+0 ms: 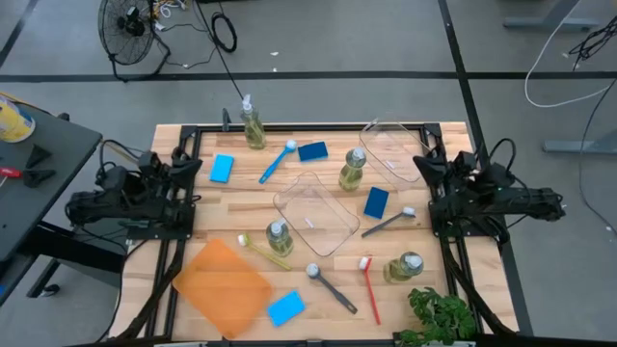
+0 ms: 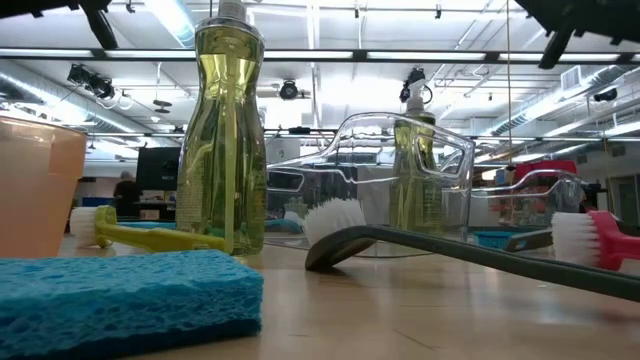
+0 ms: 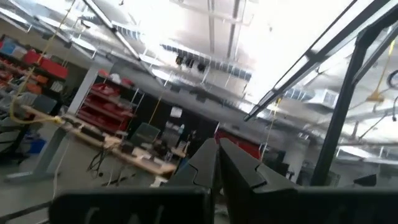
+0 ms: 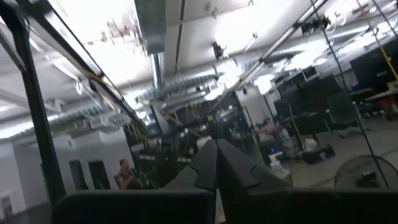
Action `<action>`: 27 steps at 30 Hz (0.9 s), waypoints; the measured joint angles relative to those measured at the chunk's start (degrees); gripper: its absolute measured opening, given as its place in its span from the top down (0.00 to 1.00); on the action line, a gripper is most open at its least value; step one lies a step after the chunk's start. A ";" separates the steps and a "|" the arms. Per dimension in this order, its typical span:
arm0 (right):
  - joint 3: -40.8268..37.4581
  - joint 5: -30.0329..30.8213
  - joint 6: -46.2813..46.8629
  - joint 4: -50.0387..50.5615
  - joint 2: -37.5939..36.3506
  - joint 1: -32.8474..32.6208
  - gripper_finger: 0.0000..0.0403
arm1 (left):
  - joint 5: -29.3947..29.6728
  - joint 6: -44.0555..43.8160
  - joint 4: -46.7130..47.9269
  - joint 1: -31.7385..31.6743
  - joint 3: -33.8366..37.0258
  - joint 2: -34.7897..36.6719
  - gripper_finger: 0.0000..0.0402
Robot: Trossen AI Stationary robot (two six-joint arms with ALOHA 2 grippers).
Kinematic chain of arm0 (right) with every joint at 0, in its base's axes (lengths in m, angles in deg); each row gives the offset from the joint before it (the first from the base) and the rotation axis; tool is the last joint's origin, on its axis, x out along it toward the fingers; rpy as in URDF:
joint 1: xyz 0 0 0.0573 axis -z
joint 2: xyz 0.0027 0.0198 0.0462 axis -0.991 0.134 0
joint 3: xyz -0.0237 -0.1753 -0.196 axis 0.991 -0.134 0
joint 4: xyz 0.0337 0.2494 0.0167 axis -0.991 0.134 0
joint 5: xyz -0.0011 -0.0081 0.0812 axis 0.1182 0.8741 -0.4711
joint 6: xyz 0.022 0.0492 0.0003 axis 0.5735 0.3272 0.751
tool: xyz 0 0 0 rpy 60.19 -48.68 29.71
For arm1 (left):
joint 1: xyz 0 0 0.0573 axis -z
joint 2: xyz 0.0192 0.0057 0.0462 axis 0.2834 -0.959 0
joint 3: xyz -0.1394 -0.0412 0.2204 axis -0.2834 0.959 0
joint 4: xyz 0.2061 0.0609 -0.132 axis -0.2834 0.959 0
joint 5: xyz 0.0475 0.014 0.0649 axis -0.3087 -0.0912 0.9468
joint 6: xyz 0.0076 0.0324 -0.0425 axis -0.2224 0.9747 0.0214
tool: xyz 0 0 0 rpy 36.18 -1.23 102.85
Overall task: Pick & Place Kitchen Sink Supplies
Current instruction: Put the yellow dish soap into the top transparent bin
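Note:
Several clear bottles of yellow-green soap stand or lie on the wooden table, one at the far edge (image 1: 253,125) and one near the middle (image 1: 279,238). Blue sponges (image 1: 222,168) (image 1: 285,307) lie flat. Thin brushes lie among them: blue (image 1: 277,161), red (image 1: 370,287), yellow-green (image 1: 262,250) and grey (image 1: 388,223). My left gripper (image 3: 217,149) is shut and empty. It is folded back at the table's left edge (image 1: 178,193) and points up into the room. My right gripper (image 4: 216,149) is likewise shut and empty at the right edge (image 1: 439,193).
Two clear plastic tubs (image 1: 315,214) (image 1: 394,149) sit mid-table and far right. A deep orange tub (image 1: 222,286) lies at the near left. A green plant (image 1: 439,316) stands at the near right corner. A black frame borders the table on both sides.

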 joint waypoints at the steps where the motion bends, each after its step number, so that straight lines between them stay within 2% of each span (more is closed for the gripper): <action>1: 1.63 0.00 0.02 1.87 0.89 0.00 0.96 | 0.01 0.49 2.10 -0.02 -1.00 0.00 0.94; 7: 10.21 0.63 -1.61 13.16 5.90 -0.02 0.96 | 0.96 1.32 14.10 -0.02 -7.27 0.00 0.94; 14: 18.38 1.51 -4.56 23.51 11.41 -0.02 0.96 | 1.08 1.41 17.82 0.00 -11.15 -0.27 0.94; 19: 21.02 1.27 -6.66 25.47 14.47 -0.02 0.96 | 1.08 3.74 18.22 -0.02 -12.80 -2.53 0.94; 27: 21.16 1.21 -5.38 30.54 16.87 -0.02 0.96 | 1.06 4.40 23.50 0.00 -15.20 -8.64 0.94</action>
